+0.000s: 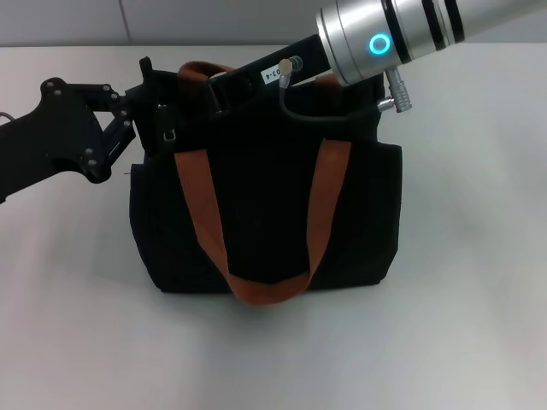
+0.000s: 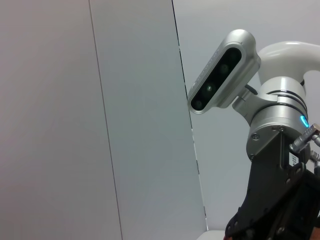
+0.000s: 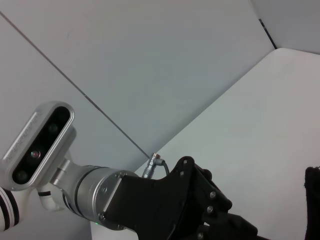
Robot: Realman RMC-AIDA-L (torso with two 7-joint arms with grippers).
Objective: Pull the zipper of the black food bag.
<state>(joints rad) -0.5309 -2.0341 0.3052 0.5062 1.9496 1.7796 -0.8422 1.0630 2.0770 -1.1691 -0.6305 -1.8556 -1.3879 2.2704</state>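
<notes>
A plain white tabletop [image 1: 479,256] carries the black food bag [image 1: 265,213]. Left gripper [image 1: 152,102] reaches its top-left corner, right gripper [image 1: 224,92] its top edge; whether either grips, I cannot tell.

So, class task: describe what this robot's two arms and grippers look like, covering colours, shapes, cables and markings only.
The right arm is a polished silver cylinder with black bands and a glowing cyan ring light. A black cable loops from metal plug connectors, and a small white label sits on its black gripper body. The left gripper is matte black, built of angular linkage plates with visible screws. Each wrist carries a silver oblong camera.
</notes>
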